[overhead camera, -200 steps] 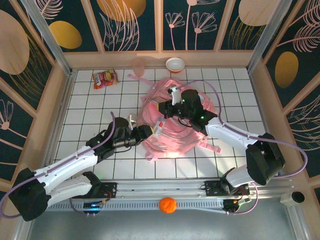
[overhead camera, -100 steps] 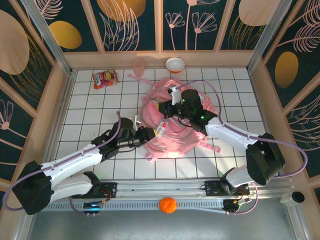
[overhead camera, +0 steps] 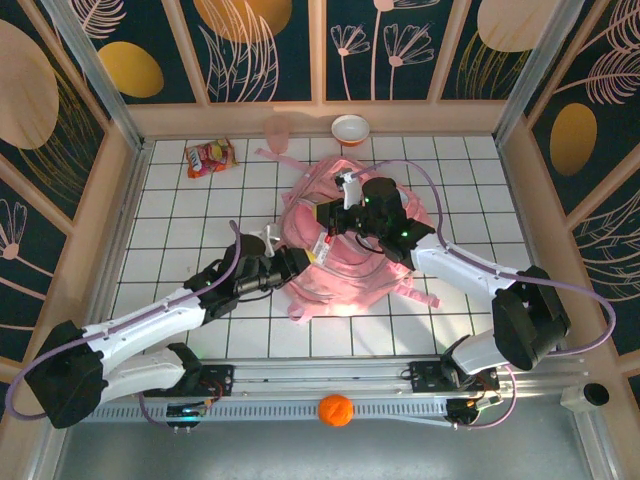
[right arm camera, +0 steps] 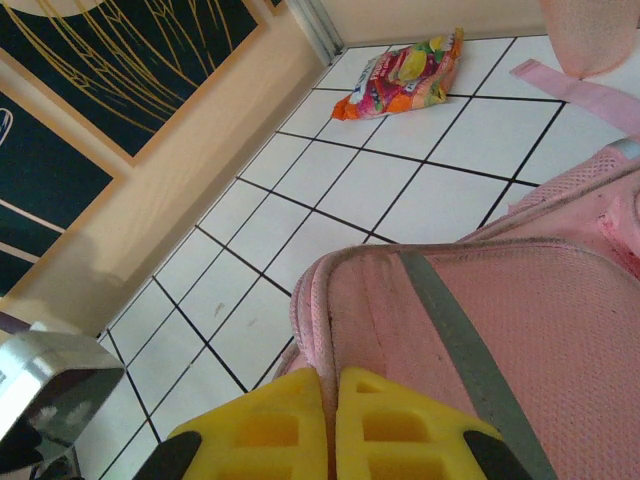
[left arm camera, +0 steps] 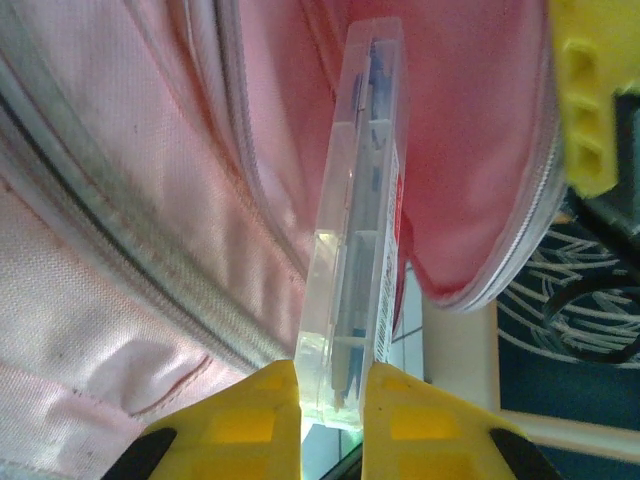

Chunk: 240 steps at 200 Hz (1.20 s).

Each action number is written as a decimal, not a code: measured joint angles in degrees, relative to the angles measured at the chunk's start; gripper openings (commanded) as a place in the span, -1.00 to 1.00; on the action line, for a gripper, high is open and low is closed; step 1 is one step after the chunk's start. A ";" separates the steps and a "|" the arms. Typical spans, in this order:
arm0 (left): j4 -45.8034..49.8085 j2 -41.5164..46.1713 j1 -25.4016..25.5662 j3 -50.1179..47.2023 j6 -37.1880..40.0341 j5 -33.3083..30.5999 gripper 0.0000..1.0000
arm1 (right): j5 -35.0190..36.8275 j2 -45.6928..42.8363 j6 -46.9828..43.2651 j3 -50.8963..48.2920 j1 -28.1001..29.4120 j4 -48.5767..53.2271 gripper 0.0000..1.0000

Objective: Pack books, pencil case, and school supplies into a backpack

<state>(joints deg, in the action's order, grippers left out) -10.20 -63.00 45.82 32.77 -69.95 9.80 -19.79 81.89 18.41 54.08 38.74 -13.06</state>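
The pink backpack [overhead camera: 360,255] lies in the middle of the tiled table. My left gripper [overhead camera: 297,263] is shut on the pencil case [overhead camera: 321,246], a slim translucent box, at the bag's left edge. In the left wrist view the pencil case [left arm camera: 360,200] stands on edge between my yellow fingers [left arm camera: 240,425], its far end inside the backpack's [left arm camera: 130,200] open mouth. My right gripper [overhead camera: 326,215] is shut on the backpack's rim and holds it up. The right wrist view has that gripper [right arm camera: 332,400] pinching the piped edge of the backpack [right arm camera: 520,330]. Books are out of view.
A red-and-yellow snack packet [overhead camera: 210,157] lies at the back left, also in the right wrist view [right arm camera: 400,75]. A pink cup [overhead camera: 277,128] and a red-and-white bowl [overhead camera: 350,129] stand by the back wall. An orange ball [overhead camera: 336,410] sits beyond the front rail.
My left gripper has pushed the pencil case a little up and right, further into the backpack's mouth. The right gripper has kept its hold on the rim.
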 measured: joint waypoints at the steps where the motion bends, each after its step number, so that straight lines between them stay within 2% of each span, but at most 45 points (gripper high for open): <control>1: -0.11 0.02 0.00 0.00 -0.15 -0.17 -0.74 | 0.00 -0.02 -0.02 0.00 0.00 -0.02 -1.00; 73: -4.61 0.83 0.07 -1.38 -8.33 -7.93 -0.73 | 0.92 -1.07 2.16 -0.24 1.16 -0.92 -1.00; 134: -7.41 -3.43 1.22 -0.15 -11.98 -12.83 -0.68 | 2.01 -1.07 3.67 -0.37 2.21 -2.10 -1.00; 165: -9.75 -7.04 2.82 1.62 -13.35 -14.69 -0.44 | 2.01 -1.07 4.24 -0.37 2.21 -2.16 -1.00; 203: -12.83 -11.93 5.01 4.79 -13.44 -13.60 0.07 | 2.01 -1.05 4.24 -0.37 2.23 -2.16 -1.00; 240: -11.78 -11.47 5.20 4.92 -13.03 -13.60 0.11 | 2.23 -1.05 4.04 -0.37 2.21 -2.16 -1.00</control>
<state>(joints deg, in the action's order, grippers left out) -21.98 -74.48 51.03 37.69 -82.98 -3.79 -17.56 80.84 22.46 53.71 40.95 -15.22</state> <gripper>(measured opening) 0.550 0.066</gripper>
